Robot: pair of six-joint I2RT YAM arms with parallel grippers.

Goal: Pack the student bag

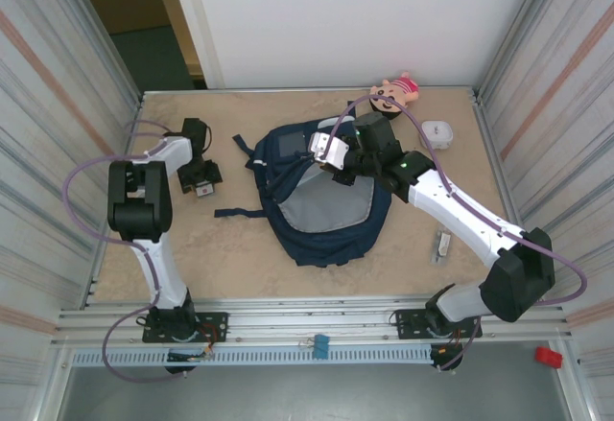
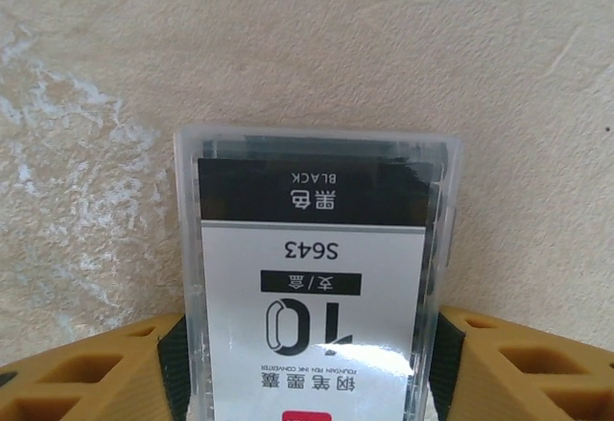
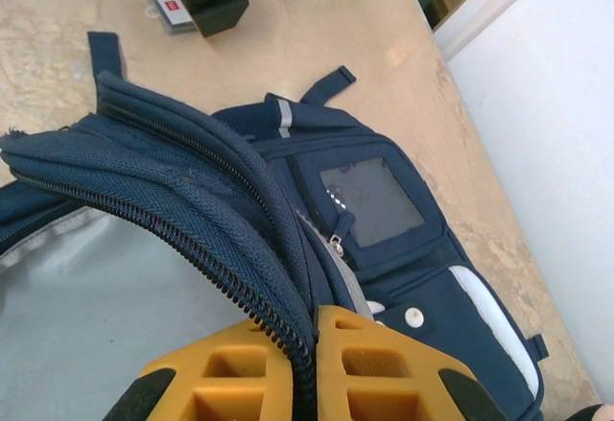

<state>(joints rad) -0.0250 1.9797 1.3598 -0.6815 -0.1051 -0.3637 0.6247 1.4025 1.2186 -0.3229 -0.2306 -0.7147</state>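
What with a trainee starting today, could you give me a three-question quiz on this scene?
1. True or false: the right pincer is shut on the zipper edge of the student bag.
2. What sits between the fingers of the left pincer?
A. a strap
B. a clear box labelled BLACK
C. a pencil
3. Fill in: seen from the arms' bases, the pink plush toy lies at the ___ edge of the table.

Key: 1 true; 2 B; 3 far.
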